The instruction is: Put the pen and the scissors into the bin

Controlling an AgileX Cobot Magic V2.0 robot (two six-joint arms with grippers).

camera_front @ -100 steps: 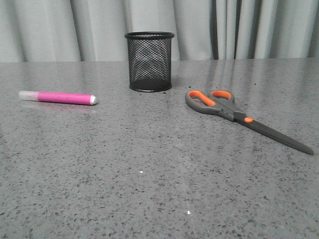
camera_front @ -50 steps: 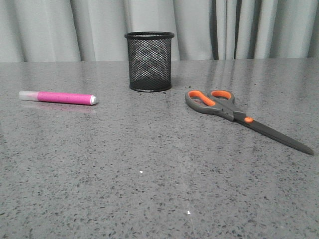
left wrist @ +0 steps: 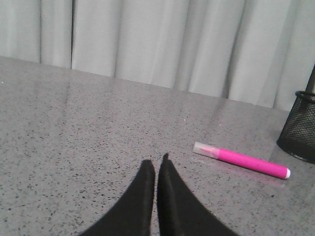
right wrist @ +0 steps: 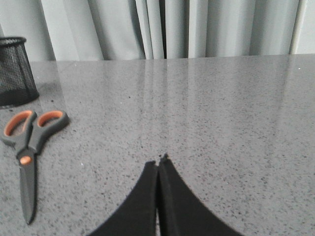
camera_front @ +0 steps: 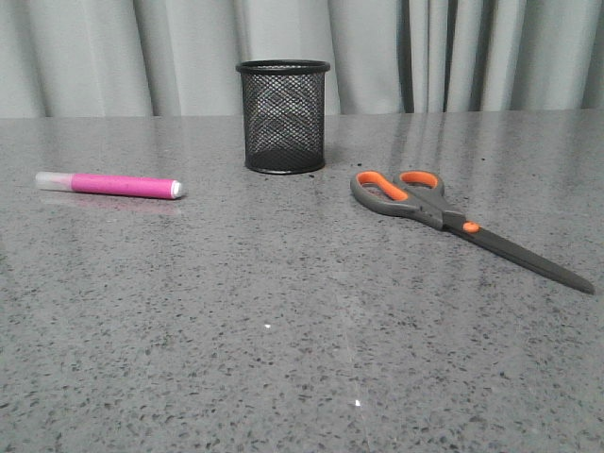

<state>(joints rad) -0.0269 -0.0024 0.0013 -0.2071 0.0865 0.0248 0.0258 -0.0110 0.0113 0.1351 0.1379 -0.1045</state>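
- From the front camera I see the bin standing upright toward the back of the grey speckled table, in front of the pale curtain.
- The pen lies flat, well to the left of the bin, its whitish cap pointing left.
- The scissors lie flat to the bin's right, handles nearest it, blades running away to the right; they look closed, though I can't be sure at this angle.
- My left gripper has its fingers pressed together over bare table, the pen near but apart.
- My right gripper is likewise pressed together, holding nothing, the scissors well apart.
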